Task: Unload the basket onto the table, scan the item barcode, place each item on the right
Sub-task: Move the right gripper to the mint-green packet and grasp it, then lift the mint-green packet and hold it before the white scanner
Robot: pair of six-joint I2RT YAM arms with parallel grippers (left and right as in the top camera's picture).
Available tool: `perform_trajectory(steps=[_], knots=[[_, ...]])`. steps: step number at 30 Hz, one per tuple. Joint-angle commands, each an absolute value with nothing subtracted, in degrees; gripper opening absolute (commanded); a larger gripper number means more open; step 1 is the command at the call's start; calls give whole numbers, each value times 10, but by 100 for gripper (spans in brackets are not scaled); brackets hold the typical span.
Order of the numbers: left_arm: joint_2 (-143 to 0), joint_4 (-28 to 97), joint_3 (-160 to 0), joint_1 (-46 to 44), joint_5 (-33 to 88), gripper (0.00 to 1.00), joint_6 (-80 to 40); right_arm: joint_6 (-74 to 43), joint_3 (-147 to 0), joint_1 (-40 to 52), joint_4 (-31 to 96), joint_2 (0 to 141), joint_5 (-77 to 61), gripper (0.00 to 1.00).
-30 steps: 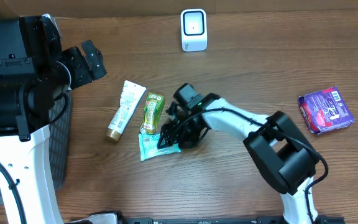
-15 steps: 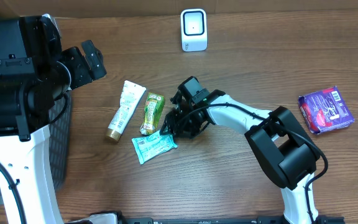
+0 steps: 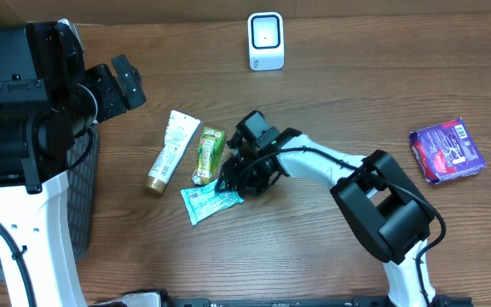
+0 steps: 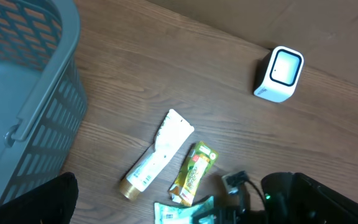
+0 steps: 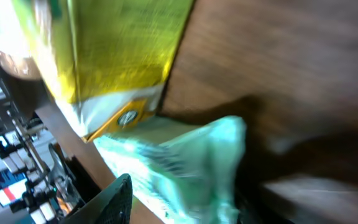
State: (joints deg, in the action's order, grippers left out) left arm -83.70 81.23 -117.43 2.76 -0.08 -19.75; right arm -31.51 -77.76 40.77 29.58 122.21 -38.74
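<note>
By the right tool (image 3: 228, 184), the teal packet (image 3: 210, 203), perhaps pinched at its corner; opening indiscernible.

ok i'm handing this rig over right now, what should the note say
Left gripper: open, empty, by the basket.
Right gripper: down at the teal packet; grip unclear.
Scanner stands at the far edge. White tube, green pouch and purple pack lie on the table.
Done: packet reached, apparently not lifted.
Left: lift it, show its barcode to the scanner.
</note>
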Motion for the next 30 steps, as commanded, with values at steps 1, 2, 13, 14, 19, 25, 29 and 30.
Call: perform_trajectory(steps=[1, 2, 13, 14, 19, 25, 29, 30], knots=[[-841, 813, -1182, 30, -6, 100, -193, -320, -772, 418, 299, 1236, -359, 48], [-841, 813, -1182, 30, -6, 100, -193, -326, -772, 418, 299, 1236, -356, 45], [-841, 813, -1182, 30, -6, 100, -193, -303, -778, 394, 285, 1216, -386, 4], [-841, 813, -1182, 30, -6, 100, -193, -295, -779, 384, 298, 1200, -386, 4], [-841, 813, -1182, 30, -6, 99, -193, -236, -779, 334, 344, 1100, -371, 4], [-841, 813, -1182, 30, -6, 100, -193, -204, -779, 254, 366, 954, -372, 4], [-841, 813, -1182, 30, -6, 100, -193, -192, -779, 204, 370, 879, -374, 4], [-841, 813, -1182, 30, -6, 100, -193, -181, -779, 196, 370, 866, -374, 4]])
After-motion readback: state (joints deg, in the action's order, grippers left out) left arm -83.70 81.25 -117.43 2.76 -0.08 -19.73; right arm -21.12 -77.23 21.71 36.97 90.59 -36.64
